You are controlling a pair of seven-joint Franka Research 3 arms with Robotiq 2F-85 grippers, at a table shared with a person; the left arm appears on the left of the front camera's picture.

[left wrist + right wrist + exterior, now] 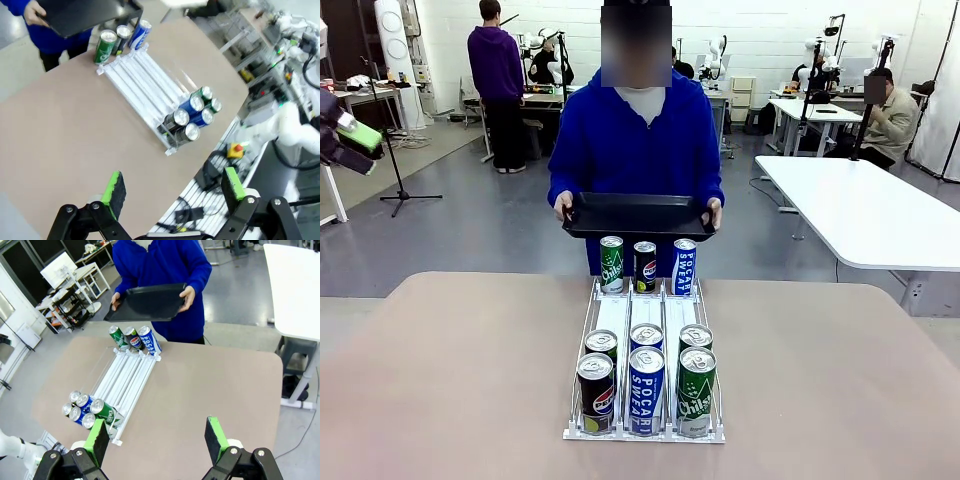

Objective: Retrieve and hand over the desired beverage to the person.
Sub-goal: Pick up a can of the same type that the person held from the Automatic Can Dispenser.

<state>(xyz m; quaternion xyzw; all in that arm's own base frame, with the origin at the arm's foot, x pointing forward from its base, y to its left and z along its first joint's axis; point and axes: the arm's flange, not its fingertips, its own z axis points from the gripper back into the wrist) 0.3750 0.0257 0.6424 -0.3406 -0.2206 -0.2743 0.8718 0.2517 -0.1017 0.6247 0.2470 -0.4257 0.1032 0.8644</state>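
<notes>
Tan worktop (450,380) in busy robotics lab, with white three-lane rack (613,318) at centre. Six cans stand at rack's near end. Front row: black Pepsi can (596,392), blue Pocari Sweat can (646,389), green Chilsung can (696,391). Three far cans (645,266) stand at rack's other end, just before person (635,140) in blue hoodie holding black tray (638,214) in both hands. Left gripper (173,187) spread wide, empty, raised off worktop's left side, well apart from all cans. Right gripper (156,436) spread wide, empty, high above worktop, also well apart from cans.
</notes>
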